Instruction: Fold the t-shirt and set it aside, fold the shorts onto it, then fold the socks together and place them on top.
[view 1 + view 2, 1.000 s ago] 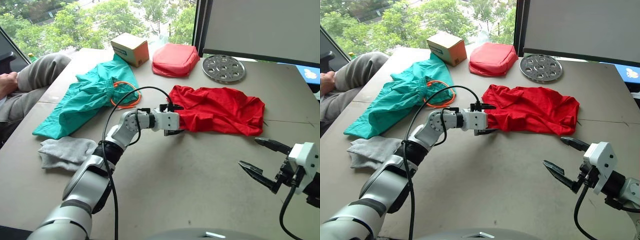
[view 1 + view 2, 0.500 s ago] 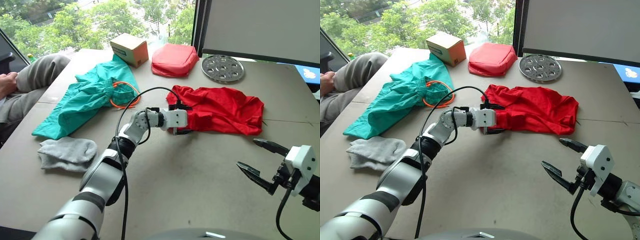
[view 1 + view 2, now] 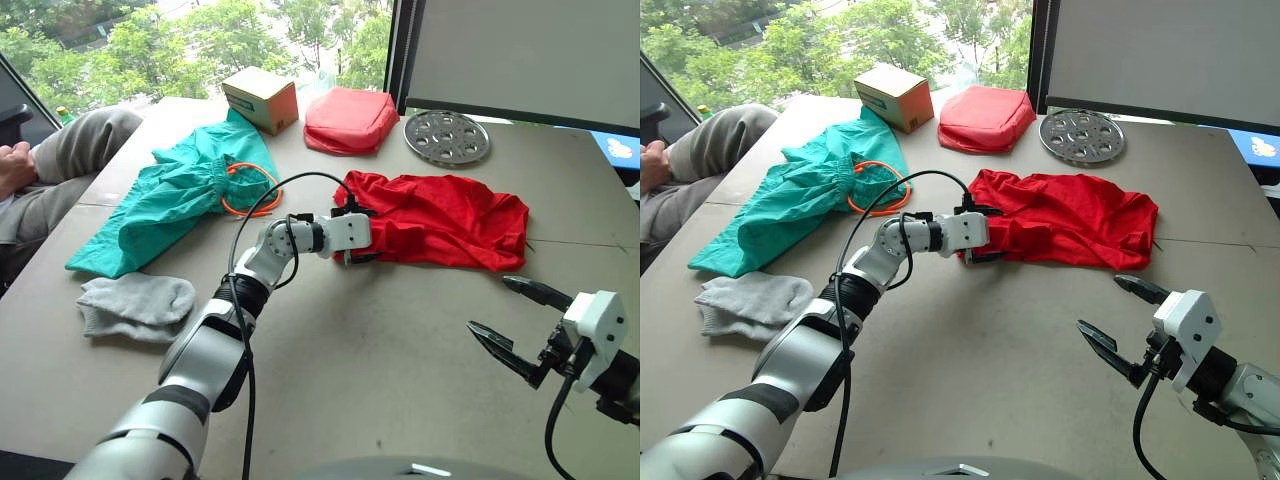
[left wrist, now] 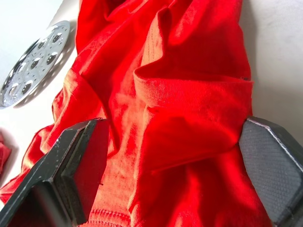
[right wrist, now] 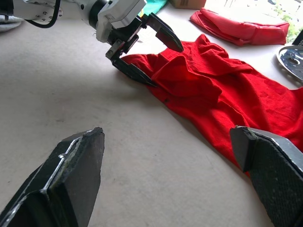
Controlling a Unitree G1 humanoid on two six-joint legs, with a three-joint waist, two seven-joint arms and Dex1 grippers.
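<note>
T-shirt [image 3: 440, 220] cloth is between the spread fingers of the left gripper [image 4: 175, 146], at the shirt's left end, where a folded lip of red fabric sits in the gap; the jaws are wide open and have not closed on it. The shirt lies wrinkled in the middle of the table [image 3: 350, 370]. The right gripper [image 3: 522, 322] hovers open over bare table, near the shirt's right end but apart from it.

Further out, the shorts [image 3: 170, 195] with their orange cord lie to the left, and the socks [image 3: 135, 303] nearer the front left edge. A red pouch [image 3: 350, 118], a box [image 3: 260, 98] and a metal plate [image 3: 447, 136] stand behind.

The risk I see: if the left jaws close on several bunched layers, the shirt may lift as a lump and fold crooked. If they catch only one thin layer, it may slip out.
</note>
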